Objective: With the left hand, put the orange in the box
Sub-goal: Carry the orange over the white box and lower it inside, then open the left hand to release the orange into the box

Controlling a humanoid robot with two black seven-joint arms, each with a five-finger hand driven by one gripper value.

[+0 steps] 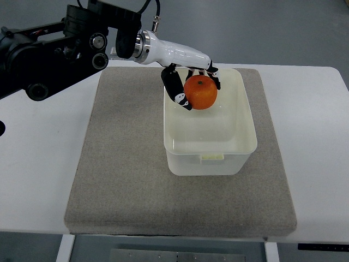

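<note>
The fingers (pixel 175 90) of the left hand (pixel 188 82) are clamped around the orange (pixel 200 93), black digits showing at its left and far sides. The orange hangs over the far end of the box (pixel 210 158). Current step: transport complete. Next: lower slightly, then spread the fingers to release.

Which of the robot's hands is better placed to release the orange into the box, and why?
The left. The left hand already grips the orange above the far end of the box. No right arm shows in the top view.
</note>
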